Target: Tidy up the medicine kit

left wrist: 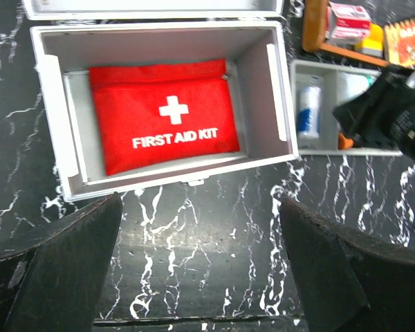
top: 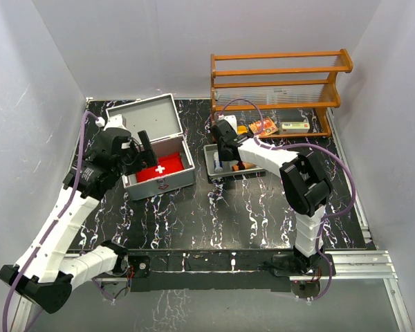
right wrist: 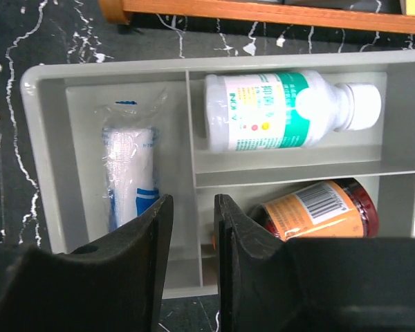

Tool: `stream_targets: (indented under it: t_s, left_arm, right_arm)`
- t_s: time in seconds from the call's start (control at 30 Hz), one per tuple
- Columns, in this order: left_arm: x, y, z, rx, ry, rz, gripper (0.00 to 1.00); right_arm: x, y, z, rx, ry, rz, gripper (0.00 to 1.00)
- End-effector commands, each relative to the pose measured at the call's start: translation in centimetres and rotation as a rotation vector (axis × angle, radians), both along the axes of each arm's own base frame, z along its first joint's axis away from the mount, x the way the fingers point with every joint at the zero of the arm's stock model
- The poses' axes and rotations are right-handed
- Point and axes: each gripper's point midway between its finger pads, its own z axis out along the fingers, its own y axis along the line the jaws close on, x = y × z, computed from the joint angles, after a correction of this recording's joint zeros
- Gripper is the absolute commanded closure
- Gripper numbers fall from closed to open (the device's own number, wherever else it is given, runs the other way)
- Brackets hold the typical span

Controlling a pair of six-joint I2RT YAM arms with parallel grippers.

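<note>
Left wrist view showed my left gripper [left wrist: 200,235] spread wide and empty, hovering just short of the large silver-grey metal case [left wrist: 263,90], which lay open, I judged, for loading. Inside lay a flat red fabric first-aid pouch [left wrist: 162,114]. My right gripper [right wrist: 192,228] had its jaws narrowly apart, gripping nothing, above the small grey plastic divided tray [right wrist: 41,138]. Just beyond its left fingertip sat a wrapped white gauze roll [right wrist: 131,173], and farther off a white green-labelled bottle [right wrist: 263,111], probably items to move.

Far left: my medicine kit [top: 167,181], pouch [top: 159,168] inside.
Right of it: I see the tray [right wrist: 45,138].
Just behind tray: the rack [top: 277,104].
</note>
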Motion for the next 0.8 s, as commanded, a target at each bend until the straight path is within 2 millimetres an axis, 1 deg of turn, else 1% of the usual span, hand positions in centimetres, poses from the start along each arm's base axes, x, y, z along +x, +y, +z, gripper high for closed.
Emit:
stream_targets:
  t_s: [0.0, 0.2, 0.33, 0.4, 0.47, 0.57, 0.67, 0.77]
  left_arm:
    - [0.3, 3.0, 0.5, 0.034, -0.002, 0.083, 0.04]
    - [0.0, 4.6, -1.6, -0.021, 0.060, 0.113, 0.04]
    - [-0.5, 6.1, -2.6, 0.009, 0.084, 0.160, 0.04]
    - [-0.8, 7.0, -3.2, 0.028, 0.104, 0.201, 0.05]
    - [-0.9, 7.9, -3.9, 0.048, 0.124, 0.237, 0.06]
    - [-0.6, 8.6, -5.0, 0.057, 0.150, 0.257, 0.08]
    - [0.0, 8.9, -5.9, 0.058, 0.166, 0.256, 0.09]
    - [0.9, 9.2, -7.1, 0.066, 0.187, 0.247, 0.12]
  right_arm:
    - [0.8, -0.7, 1.8, -0.010, -0.048, -0.048, 0.72]
    - [0.5, 0.1, -0.3, -0.020, 0.022, 0.002, 0.75]
    - [0.2, 0.1, -1.7, -0.035, 0.056, 0.010, 0.82]
    - [0.1, 0.2, -2.1, -0.034, 0.067, 0.015, 0.85]
    - [0.1, 0.2, -2.2, -0.035, 0.066, 0.018, 0.86]
    - [0.2, 0.0, -2.5, -0.049, 0.060, 0.015, 0.88]
    - [0.2, -0.7, -2.9, -0.077, 0.058, 0.002, 0.95]
    - [-0.3, -1.3, -3.4, -0.094, 0.058, -0.007, 1.00]
